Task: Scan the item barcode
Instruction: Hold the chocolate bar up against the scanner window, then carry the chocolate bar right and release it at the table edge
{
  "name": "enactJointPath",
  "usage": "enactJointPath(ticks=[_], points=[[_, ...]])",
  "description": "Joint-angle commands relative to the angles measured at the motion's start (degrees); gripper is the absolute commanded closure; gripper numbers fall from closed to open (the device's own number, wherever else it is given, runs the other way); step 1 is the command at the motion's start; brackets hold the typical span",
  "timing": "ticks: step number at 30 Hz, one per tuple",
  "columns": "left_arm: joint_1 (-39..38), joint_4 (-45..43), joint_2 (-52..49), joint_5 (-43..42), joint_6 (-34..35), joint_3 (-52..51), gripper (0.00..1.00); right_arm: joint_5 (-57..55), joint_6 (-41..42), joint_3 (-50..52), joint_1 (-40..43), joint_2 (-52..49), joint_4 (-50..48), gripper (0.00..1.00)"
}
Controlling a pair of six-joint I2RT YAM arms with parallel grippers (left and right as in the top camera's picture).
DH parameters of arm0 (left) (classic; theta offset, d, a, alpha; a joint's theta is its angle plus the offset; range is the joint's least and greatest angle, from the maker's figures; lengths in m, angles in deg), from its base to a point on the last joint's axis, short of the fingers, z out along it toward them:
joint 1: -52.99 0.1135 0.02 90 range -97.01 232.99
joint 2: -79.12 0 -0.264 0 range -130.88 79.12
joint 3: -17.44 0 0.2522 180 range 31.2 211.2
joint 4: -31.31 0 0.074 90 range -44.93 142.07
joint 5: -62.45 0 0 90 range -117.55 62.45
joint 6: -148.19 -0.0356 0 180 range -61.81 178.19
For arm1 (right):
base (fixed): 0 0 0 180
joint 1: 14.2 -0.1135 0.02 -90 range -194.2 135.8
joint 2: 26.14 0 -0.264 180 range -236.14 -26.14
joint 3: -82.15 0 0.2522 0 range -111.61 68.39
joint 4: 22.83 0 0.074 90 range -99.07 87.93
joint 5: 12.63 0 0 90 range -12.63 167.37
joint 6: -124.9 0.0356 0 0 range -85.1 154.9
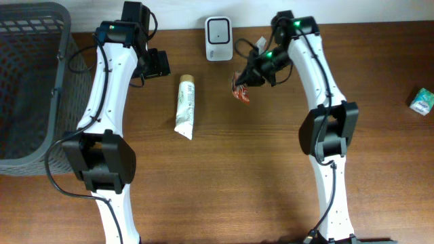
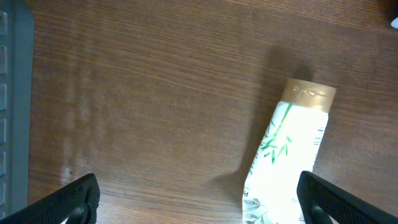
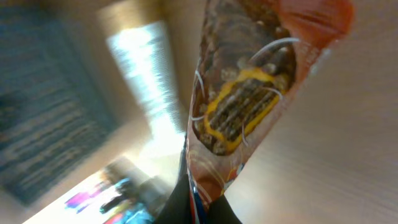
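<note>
My right gripper (image 1: 248, 77) is shut on an orange-red snack packet (image 1: 241, 90), holding it above the table just right of the white barcode scanner (image 1: 218, 38). In the right wrist view the packet (image 3: 249, 93) rises from between my closed fingers (image 3: 214, 211); the background is blurred. A white tube with green leaf print and a gold cap (image 1: 185, 105) lies on the table between the arms. My left gripper (image 1: 157, 64) hangs open left of the tube's cap. In the left wrist view the tube (image 2: 287, 155) lies near the right finger (image 2: 336, 202), untouched.
A dark grey mesh basket (image 1: 27, 81) stands at the far left, its edge (image 2: 12, 106) showing in the left wrist view. A small green-and-white box (image 1: 422, 100) sits near the right edge of the wooden table (image 1: 224, 183).
</note>
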Motion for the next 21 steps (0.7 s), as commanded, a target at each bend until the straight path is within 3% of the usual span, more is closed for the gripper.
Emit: enactJointPath(ticks=[1,6,11,17,21], points=[[0.28,-0.02,0.94,0.02,-0.02,-0.17,0.01,-28.89,-0.83,-0.9,-4.44,0.63,-6.29,0.96],[0.28,-0.02,0.94,0.02,-0.04,-0.17,0.01,-42.73,-0.83,-0.87,-10.8,0.63,-37.27,0.96],[0.28,-0.02,0.94,0.02,-0.04,-0.17,0.01,-58.95,-0.87,0.11,-13.79,-0.44,-56.48,0.96],[0.28,-0.02,0.94,0.02,-0.04,-0.17,0.01,-61.37,-0.85,0.11,-11.72,-2.4,-62.27,0.96],[0.28,-0.02,0.94,0.02,-0.04,-0.17,0.01,-73.07,-0.5,0.09,-6.12,0.74,-53.59,0.96]])
